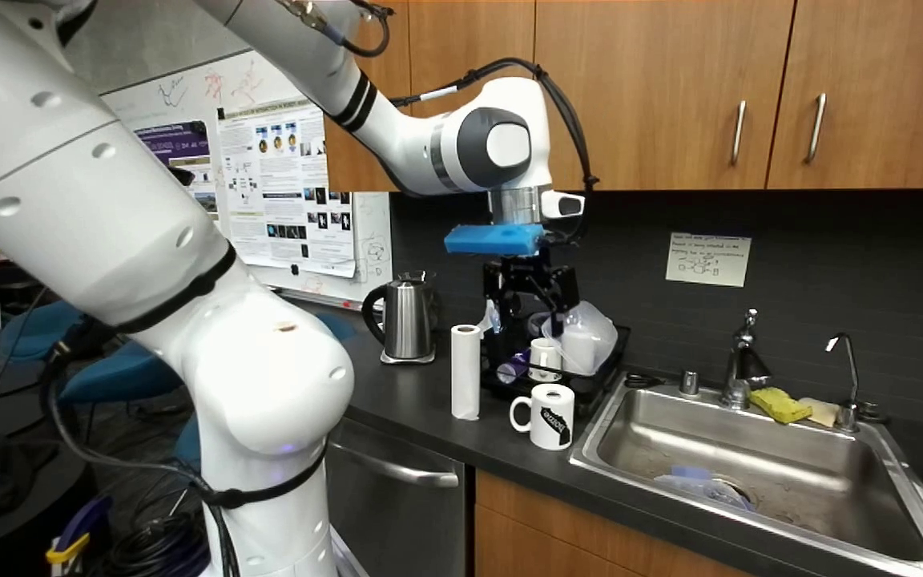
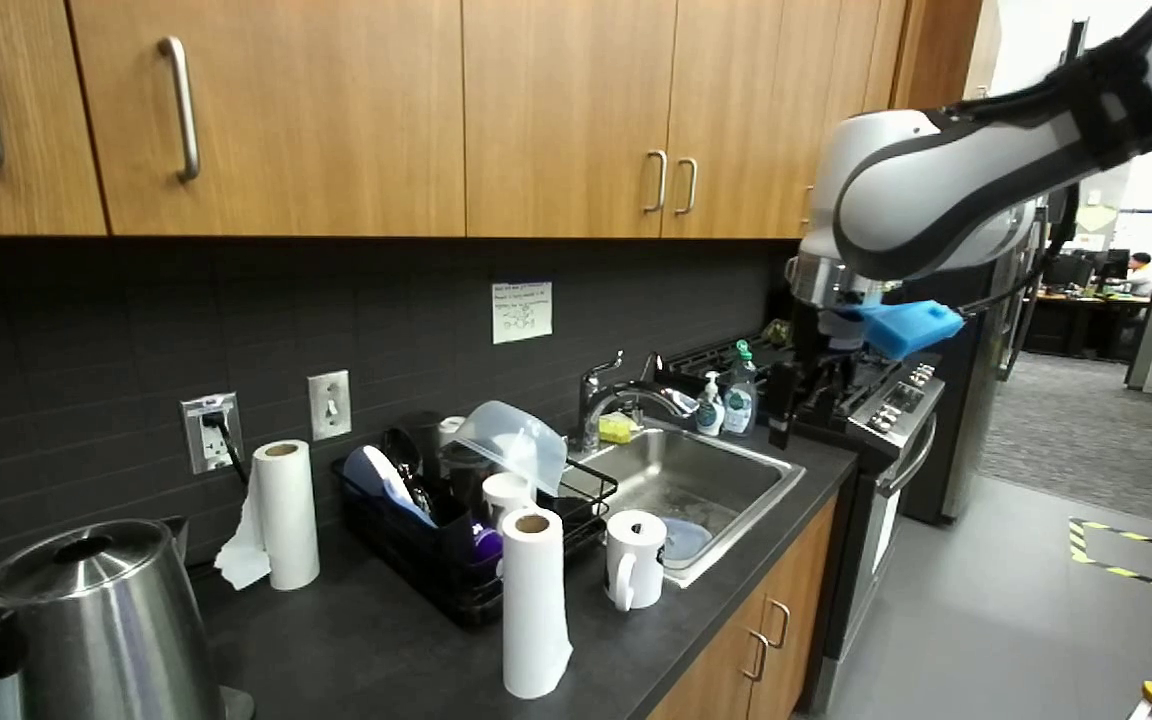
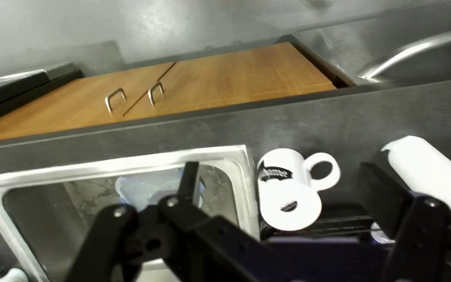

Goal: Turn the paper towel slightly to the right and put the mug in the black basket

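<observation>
The small white mug (image 1: 551,421) stands upside down on the counter (image 2: 356,665), just beside the black basket (image 2: 391,530) and outside it; white lettering crosses a black shape on its side, and its loop handle points toward the paper towel (image 1: 465,377). A slim white roll, this stands on end, apart from the mug, its loose edge sticking out at the foot. The basket, open-topped, is crowded inside.
</observation>
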`<state>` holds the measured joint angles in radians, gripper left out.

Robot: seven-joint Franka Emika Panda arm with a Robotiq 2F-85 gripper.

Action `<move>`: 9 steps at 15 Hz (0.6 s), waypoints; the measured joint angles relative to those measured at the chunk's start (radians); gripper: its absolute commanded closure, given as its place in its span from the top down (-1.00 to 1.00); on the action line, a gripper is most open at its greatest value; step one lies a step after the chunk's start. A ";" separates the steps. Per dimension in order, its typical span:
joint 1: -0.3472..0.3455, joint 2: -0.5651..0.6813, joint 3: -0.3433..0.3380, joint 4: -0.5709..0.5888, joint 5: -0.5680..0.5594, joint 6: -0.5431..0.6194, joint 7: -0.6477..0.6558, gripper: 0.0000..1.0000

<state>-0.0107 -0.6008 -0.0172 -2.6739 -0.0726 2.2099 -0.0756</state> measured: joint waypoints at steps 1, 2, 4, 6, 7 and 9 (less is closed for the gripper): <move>0.027 0.021 0.033 0.030 0.017 0.000 0.032 1.00; 0.051 0.045 0.065 0.063 0.028 -0.001 0.060 1.00; 0.086 0.101 0.123 0.132 0.034 -0.007 0.109 1.00; 0.103 0.164 0.168 0.199 0.033 -0.022 0.144 1.00; 0.106 0.195 0.185 0.230 0.032 -0.033 0.156 1.00; 0.107 0.253 0.206 0.287 0.027 -0.076 0.185 1.00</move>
<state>0.0959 -0.3483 0.1887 -2.3866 -0.0451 2.1344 0.1089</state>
